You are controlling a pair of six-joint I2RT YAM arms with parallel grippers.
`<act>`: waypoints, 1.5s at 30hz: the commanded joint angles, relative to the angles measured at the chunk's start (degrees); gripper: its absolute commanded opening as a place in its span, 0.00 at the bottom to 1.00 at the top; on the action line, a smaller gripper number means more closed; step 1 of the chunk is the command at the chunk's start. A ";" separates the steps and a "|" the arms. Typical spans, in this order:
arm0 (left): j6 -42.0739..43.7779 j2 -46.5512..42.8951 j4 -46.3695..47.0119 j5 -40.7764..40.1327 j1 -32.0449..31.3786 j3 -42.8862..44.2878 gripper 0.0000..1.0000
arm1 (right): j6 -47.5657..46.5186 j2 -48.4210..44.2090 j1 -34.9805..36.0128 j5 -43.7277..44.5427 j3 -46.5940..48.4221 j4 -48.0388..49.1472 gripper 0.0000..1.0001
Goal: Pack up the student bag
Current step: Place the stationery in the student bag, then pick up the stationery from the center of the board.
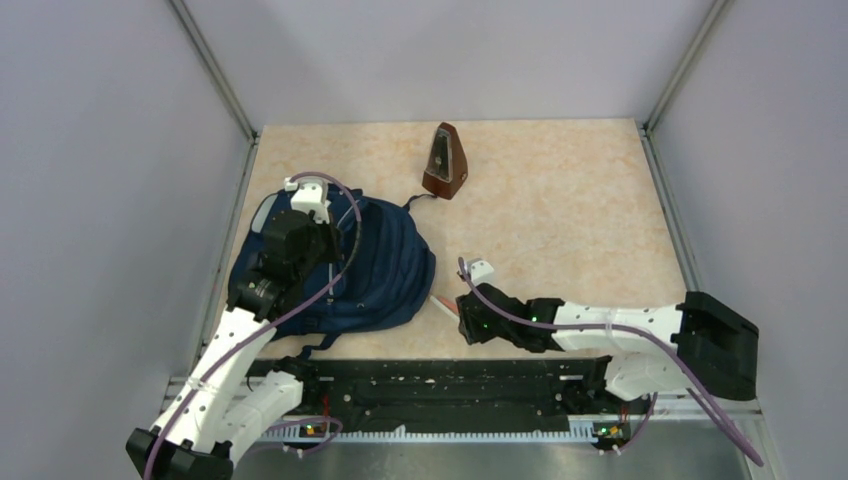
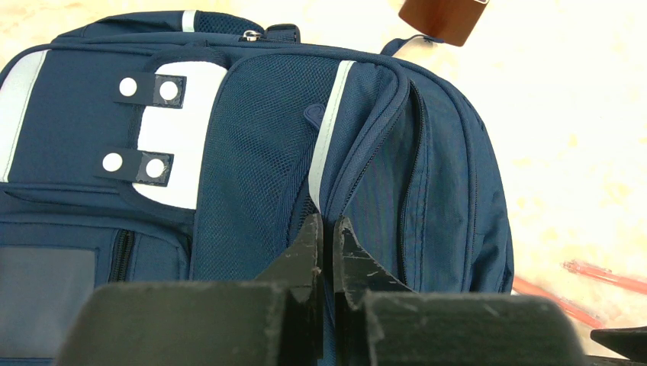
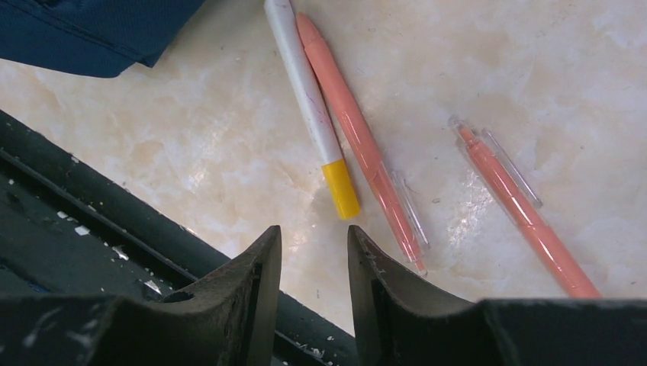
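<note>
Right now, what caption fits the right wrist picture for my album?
Open right gripper hovers over a white-and-yellow pen and two orange pens near the student bag.

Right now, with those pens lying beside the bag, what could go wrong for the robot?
1. The white pen with the yellow end and an orange pen lie touching side by side. The open right pincer pointing at them could catch both, or flick one away.
2. The left pincer is shut at the zipper edge of the student bag. If it slips off, the opening may be too narrow for pens.
</note>
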 commanded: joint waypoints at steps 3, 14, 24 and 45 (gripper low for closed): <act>0.67 -0.70 4.74 -1.63 -0.02 0.44 0.00 | -1.08 2.91 0.93 1.65 0.32 1.36 0.36; 0.75 -0.36 4.73 -1.56 0.02 0.54 0.00 | -6.45 9.67 0.92 3.82 3.86 1.03 0.33; 0.85 -0.45 4.66 -1.85 -0.01 0.53 0.00 | -11.95 17.13 0.90 4.79 9.99 0.83 0.31; 0.94 -1.12 4.73 -1.76 0.03 0.55 0.00 | -13.23 16.42 0.90 6.33 11.19 -3.80 0.00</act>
